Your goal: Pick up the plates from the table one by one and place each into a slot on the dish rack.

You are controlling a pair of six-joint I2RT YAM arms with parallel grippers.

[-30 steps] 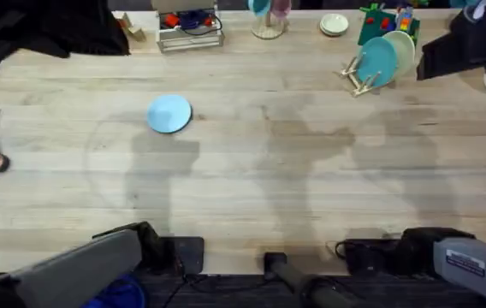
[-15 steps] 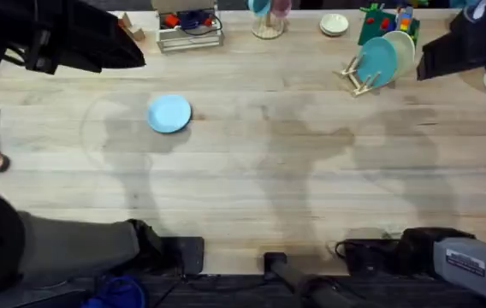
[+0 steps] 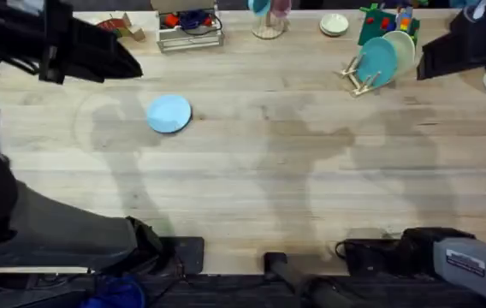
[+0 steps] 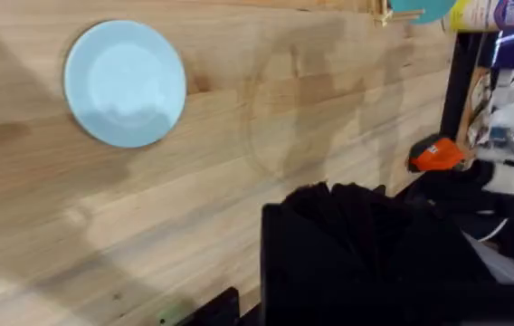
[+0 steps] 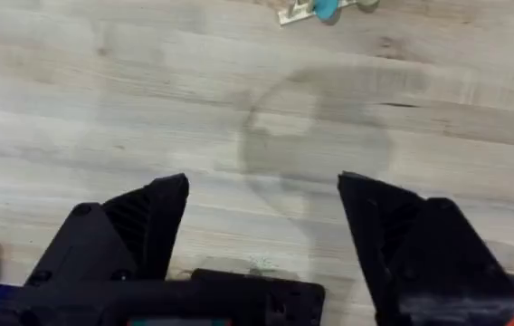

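Your blue plate (image 3: 169, 113) lies flat on the surface (image 3: 269, 188), left of centre, well apart from the rack (image 3: 361, 77). Bring the left arm down at its rim and pinch the edge. Right jaws (image 5: 263, 217) gape empty; the left jaws are shut. Count: three plates, two racked — teal (image 3: 378, 62) and cream (image 3: 404, 47).

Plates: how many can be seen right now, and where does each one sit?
3. The light blue plate lies flat on the table; the teal plate and the cream plate stand in the dish rack. Others may be hidden.
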